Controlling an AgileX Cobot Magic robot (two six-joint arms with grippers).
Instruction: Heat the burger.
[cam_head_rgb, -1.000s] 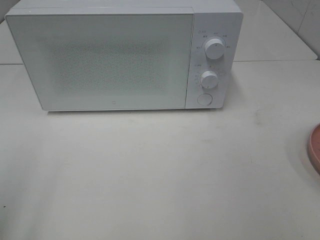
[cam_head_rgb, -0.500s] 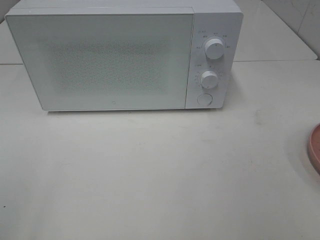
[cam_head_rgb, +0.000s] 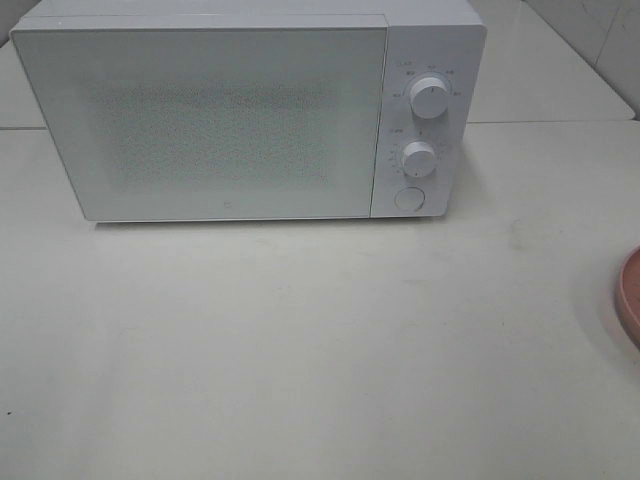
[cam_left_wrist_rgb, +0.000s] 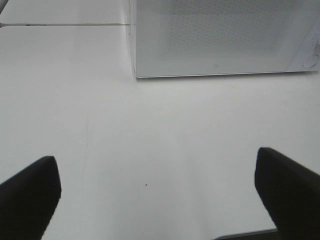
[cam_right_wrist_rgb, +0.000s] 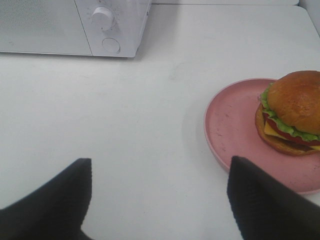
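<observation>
White microwave (cam_head_rgb: 250, 110), dial markings perhaps too small to read; both grippers (cam_left_wrist_rgb: 157, 190) (cam_right_wrist_rgb: 160, 200) agape, empty.

A: Where's the microwave (cam_head_rgb: 245, 110)?
B: Upper part of the high view, on the table (cam_head_rgb: 300, 350), door closed, knobs at its right end.
A: And the burger (cam_right_wrist_rgb: 292, 112)?
B: On the plate (cam_right_wrist_rgb: 232, 130), at the high view's right edge, well apart from the microwave.
</observation>
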